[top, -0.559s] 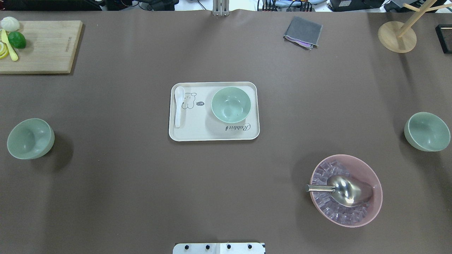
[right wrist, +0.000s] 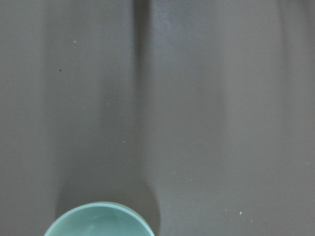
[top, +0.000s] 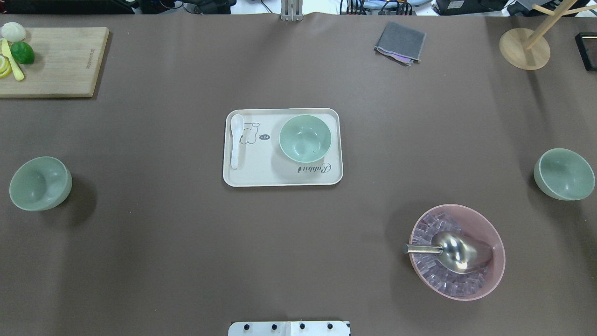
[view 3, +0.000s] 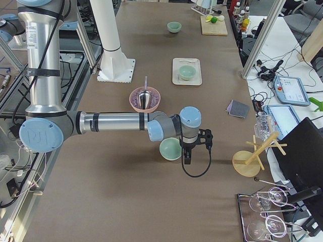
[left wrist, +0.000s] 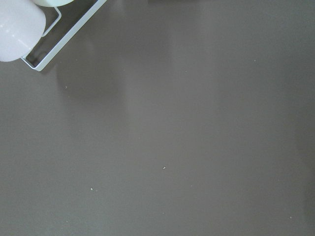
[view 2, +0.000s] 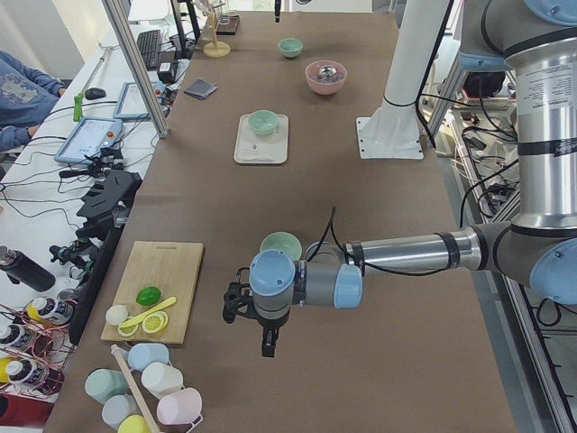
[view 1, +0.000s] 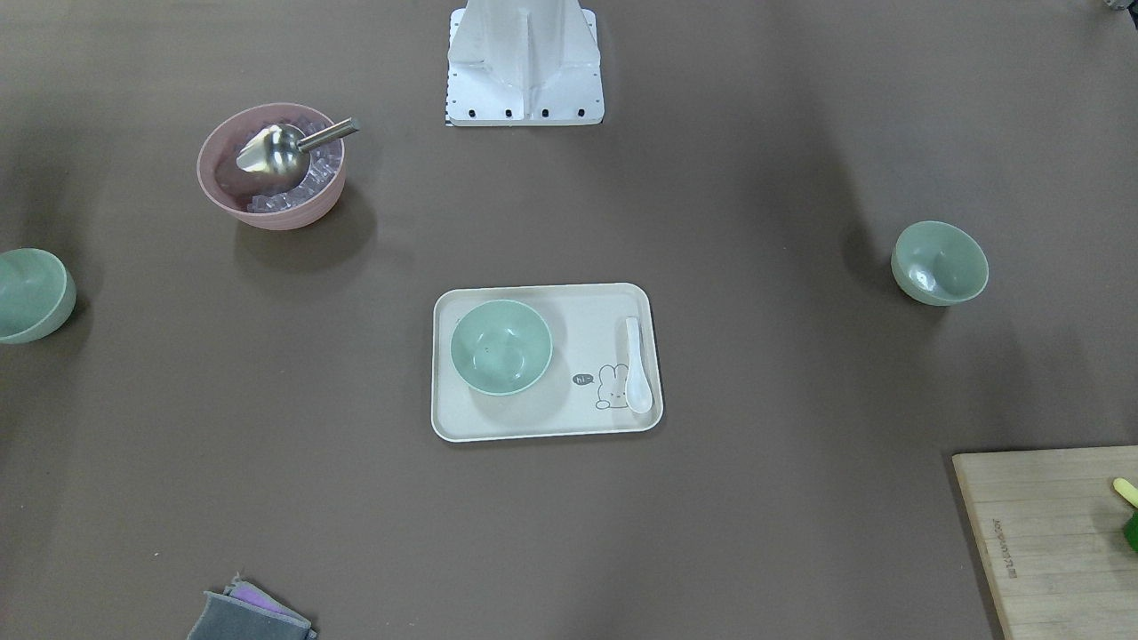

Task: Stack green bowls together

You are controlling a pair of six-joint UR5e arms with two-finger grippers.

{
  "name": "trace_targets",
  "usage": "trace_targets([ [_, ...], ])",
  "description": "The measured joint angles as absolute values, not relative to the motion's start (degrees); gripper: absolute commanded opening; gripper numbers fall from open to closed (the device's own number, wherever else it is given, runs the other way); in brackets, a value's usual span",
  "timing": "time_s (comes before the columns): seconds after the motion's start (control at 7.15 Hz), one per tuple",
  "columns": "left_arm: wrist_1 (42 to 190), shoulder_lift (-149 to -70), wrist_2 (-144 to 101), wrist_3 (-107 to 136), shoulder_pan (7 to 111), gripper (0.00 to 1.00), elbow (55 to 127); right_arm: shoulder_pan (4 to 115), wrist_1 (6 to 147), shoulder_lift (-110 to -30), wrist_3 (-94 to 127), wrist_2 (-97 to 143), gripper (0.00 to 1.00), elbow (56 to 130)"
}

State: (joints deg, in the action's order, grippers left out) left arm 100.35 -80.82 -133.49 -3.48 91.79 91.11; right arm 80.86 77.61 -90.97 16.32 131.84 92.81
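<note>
1. The brown surface (top: 298,261) carried all three green bowls, spread wide and upright, with nothing stacked yet.
2. The left end effector (view 2: 268,341) hung over the surface's far left end and the right end effector (view 3: 186,155) over its far right end. Only the side cameras caught them, so I could not tell whether their fingers were apart or together.
3. The cream tray (top: 261,177) sat mid-surface, well apart from both arms, holding the centre bowl (top: 305,138) beside a white spoon (top: 236,140).
4. Here was the relation that mattered: the left bowl (view 2: 281,245) lay just beside the left end effector, on the side toward the tray. The right bowl (view 3: 170,148) mirrored it at the right end effector, its rim peeking in at the bottom of the right wrist view. Each arm was nearer its own bowl, and the bowls, being round, had no long axis to line up with.
5. For writing, the tray read "Rabbit" in script, with "hi~" in a bubble by a drawn rabbit. The cutting board (top: 60,60) had a stamp too small to read.
</note>
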Motion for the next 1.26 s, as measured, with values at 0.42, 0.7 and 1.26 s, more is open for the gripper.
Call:
trace_targets([
  [0.42, 102.3, -80.7, -133.6, -3.3, 91.7, 0.98, 90.7, 80.8, 77.6, -91.0, 16.3, 131.8, 1.0, 92.5],
  [0.7, 103.1, -80.7, -133.6, -3.5, 91.7, 0.98, 91.1, 80.8, 77.6, -90.9, 16.3, 132.0, 1.0, 92.3],
  [1.26, 103.7, -80.7, -133.6, -3.3, 91.7, 0.98, 92.5, 80.9, 77.6, -90.8, 16.4, 132.3, 1.0, 92.7],
])
